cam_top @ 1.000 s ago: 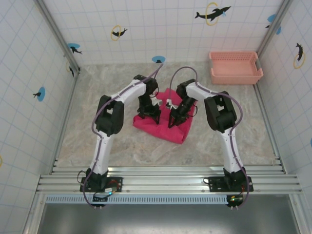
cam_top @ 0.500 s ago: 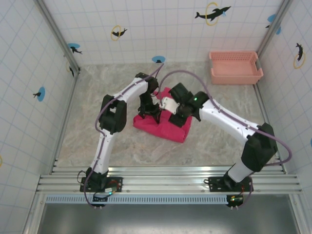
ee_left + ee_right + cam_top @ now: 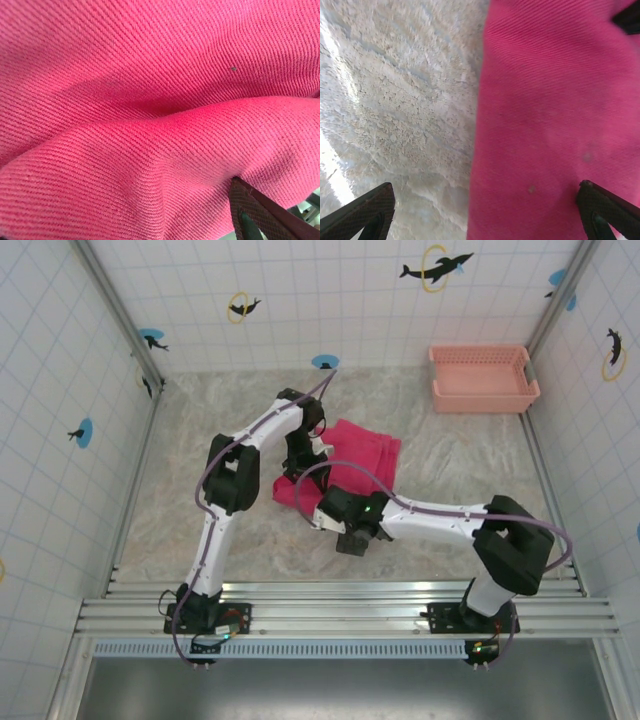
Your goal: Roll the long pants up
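One pair of long pants point(image 3: 362, 452), bunched at centre of table point(image 3: 190, 510); left gripper point(image 3: 299, 480) on its left edge, finger gap untellable; right gripper point(image 3: 487, 210) splayed wide over near hem; best pinch hem squarely, roll evenly.

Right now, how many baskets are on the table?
1. The basket sits at the far right corner of the table, apart from the pants. None seems hidden.
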Controlling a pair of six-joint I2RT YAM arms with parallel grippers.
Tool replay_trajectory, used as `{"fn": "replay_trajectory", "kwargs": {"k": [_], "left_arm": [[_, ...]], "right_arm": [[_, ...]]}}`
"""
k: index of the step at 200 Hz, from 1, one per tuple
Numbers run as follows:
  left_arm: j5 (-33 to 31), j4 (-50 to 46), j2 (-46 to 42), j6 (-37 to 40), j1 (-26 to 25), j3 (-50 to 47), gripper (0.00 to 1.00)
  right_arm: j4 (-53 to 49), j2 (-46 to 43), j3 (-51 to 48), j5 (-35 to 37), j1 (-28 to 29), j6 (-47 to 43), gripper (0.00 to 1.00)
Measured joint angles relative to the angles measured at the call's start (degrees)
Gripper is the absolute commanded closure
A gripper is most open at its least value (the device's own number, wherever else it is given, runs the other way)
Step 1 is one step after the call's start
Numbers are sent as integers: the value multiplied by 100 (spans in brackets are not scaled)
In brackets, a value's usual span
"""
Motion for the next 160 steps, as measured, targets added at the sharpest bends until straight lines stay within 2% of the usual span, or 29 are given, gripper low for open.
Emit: {"fn": "replay_trajectory", "kwargs": {"k": [6, 18, 29, 54, 71, 83, 93, 105, 141, 144, 146, 148, 160], "left_arm": [[2, 0, 0, 0, 0, 2, 29], [2, 0, 0, 0, 0, 2, 29], [-2, -13, 4, 85, 4, 0, 29], [20, -44, 15, 243, 28, -2, 29], [96, -42, 15, 302, 81, -31, 29], [170, -52, 13, 306, 142, -44, 28], [247, -55, 13, 323, 188, -63, 26], [345, -57, 4, 343, 240, -81, 23], [457, -50, -85, 382, 341, -142, 15], [455, -50, -105, 385, 352, -149, 13], [457, -48, -111, 380, 356, -153, 6], [455, -48, -122, 382, 363, -155, 4], [455, -28, -234, 341, 411, -177, 3]], "right_arm": [[83, 90, -35, 74, 9, -13, 7], [227, 313, -35, 319, 44, -70, 2], [378, 509, 26, 612, 74, -223, 1], [415, 1064, 614, 903, -28, -463, 16], [350, 1331, 929, 870, -232, -579, 38], [262, 1384, 979, 789, -321, -610, 63], [157, 1429, 1080, 658, -402, -621, 79], [-35, 1443, 1283, 474, -501, -680, 92], [-894, 1541, 1989, -623, -828, -708, 94], [-990, 1545, 2063, -752, -852, -710, 94], [-1060, 1552, 2114, -835, -872, -706, 94], [-1117, 1554, 2170, -920, -892, -706, 94], [-1567, 1611, 2549, -1484, -1019, -688, 94]]}}
